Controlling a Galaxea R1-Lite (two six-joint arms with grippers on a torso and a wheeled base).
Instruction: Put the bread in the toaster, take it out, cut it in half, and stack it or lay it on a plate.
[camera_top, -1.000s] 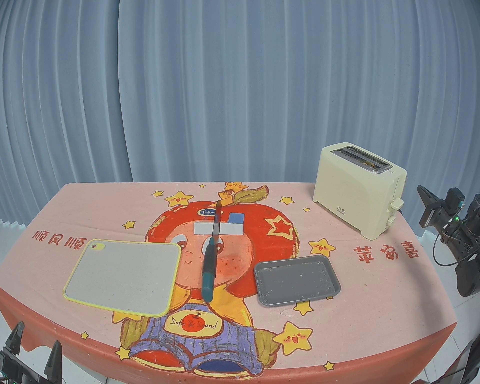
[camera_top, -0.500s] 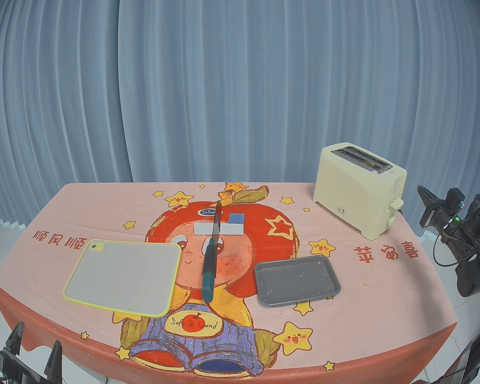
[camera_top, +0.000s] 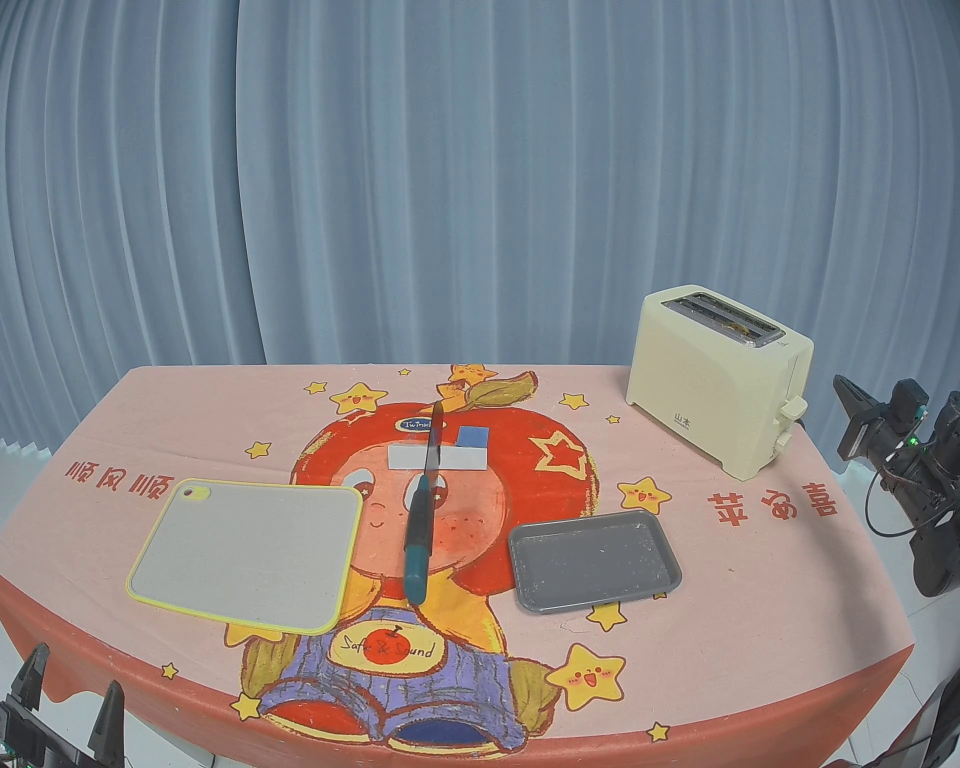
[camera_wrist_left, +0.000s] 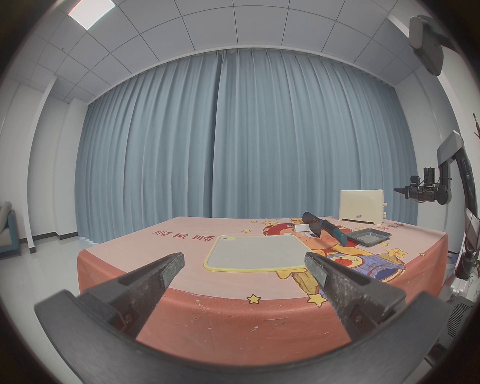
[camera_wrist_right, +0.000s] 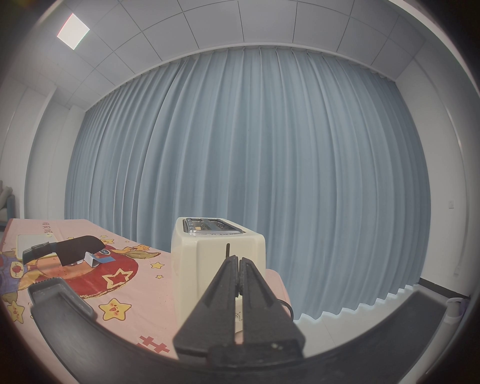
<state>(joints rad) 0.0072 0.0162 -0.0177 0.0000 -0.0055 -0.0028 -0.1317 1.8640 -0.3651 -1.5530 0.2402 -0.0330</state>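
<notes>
Right tool was pinched together just short of the toaster, bread showing in its slot. Left tool gaped before the pink-clothed counter. Blue curtain hung beyond. Nothing on it had moved.

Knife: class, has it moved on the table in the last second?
No. The knife lies where it was, blade across the white-and-blue block, handle between the cutting board and the grey tray.

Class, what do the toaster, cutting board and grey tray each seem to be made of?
Toaster: probably smooth cream plastic, shiny metal around the slots. Cutting board: likely matte grey plastic, yellow-green rim. Tray: dull grey, plastic or coated metal; unclear.
</notes>
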